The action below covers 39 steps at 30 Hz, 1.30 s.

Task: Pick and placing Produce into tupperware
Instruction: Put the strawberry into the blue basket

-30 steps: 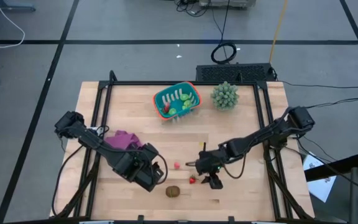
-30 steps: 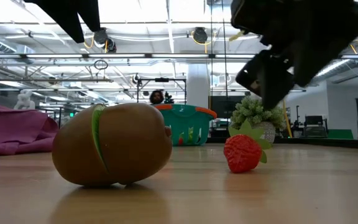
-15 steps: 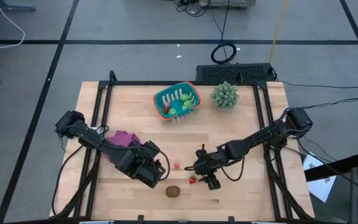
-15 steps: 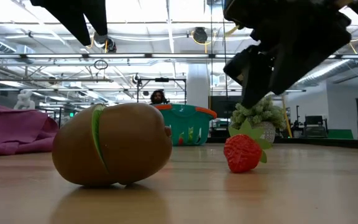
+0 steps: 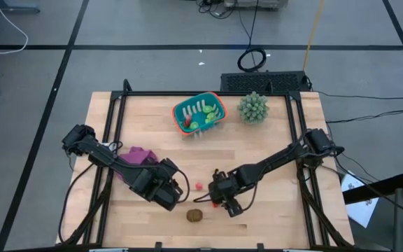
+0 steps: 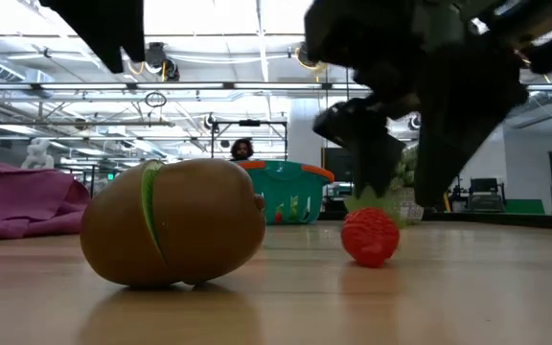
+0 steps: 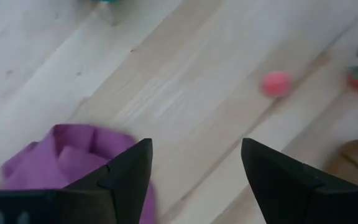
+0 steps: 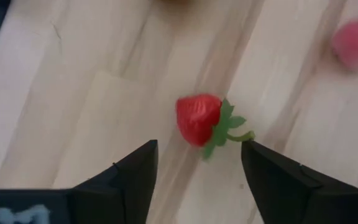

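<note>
High view showing the right claw (image 5: 220,199) hanging low over the front middle of the desk (image 5: 285,140), fingers apart and gripping nothing, straddling the red strawberry (image 8: 199,119) lying on the wood just beneath. Right wrist view showing that strawberry centred in the gap between the two dark fingers (image 8: 126,171), leafy green cap pointing off to one side. Low view confirming the berry resting on the desk, not lifted, with the claw's bulk right above it. Sitting nearby: a small pink-red piece of produce (image 5: 199,186) just beside, and the brown oval kiwi (image 5: 195,215) nearer the front edge. Waiting at the far side of the desk, well apart from all this: the teal tupperware (image 5: 199,113), already holding some green and red pieces, with the spiky pale-green plant (image 5: 252,107) beside it. Left claw (image 5: 175,197) idling over the front left, fingers spread and empty, close to the purple cloth (image 5: 140,157).

Judging the step in hand as closing on the strawberry. Advising: lowering straight down until the fingertips nearly touch the wood, keeping the red body rather than the thin leaves between the pads, squeezing gently so the rounded berry is not squirting out sideways, then lifting clear before swinging toward the tupperware
</note>
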{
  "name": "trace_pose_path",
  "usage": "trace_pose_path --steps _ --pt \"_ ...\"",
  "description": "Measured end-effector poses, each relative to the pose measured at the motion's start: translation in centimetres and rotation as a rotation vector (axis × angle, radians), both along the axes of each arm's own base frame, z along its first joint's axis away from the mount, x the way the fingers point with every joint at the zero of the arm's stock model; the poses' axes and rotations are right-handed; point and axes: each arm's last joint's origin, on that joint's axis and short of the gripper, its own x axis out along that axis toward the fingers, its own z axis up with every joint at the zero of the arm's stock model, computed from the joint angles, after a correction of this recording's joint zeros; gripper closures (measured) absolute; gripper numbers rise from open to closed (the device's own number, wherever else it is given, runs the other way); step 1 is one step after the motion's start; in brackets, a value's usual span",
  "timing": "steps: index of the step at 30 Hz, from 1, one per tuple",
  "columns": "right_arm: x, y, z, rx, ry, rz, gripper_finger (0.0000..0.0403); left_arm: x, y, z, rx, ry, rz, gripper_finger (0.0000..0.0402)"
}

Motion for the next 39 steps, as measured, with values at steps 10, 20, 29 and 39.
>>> trace_pose_path --steps 10,20,29,39 --pt "0.9 0.3 0.3 0.007 0.001 -0.021 0.0148 -0.6 -0.3 0.0 0.012 0.023 0.017 0.0151" --pt "1.5 0.3 0.4 0.036 -0.049 -0.058 0.0149 -1.8 0.3 0.1 0.078 0.119 0.057 0.0151" --pt "1.8 0.3 -2.2 0.008 0.022 -0.062 0.0149 -2.3 0.3 0.2 0.098 0.142 0.089 0.0151" --pt "2.1 0.1 -2.0 0.017 0.001 -0.07 0.0149 -2.6 -0.2 0.2 0.094 0.129 0.086 0.0151"
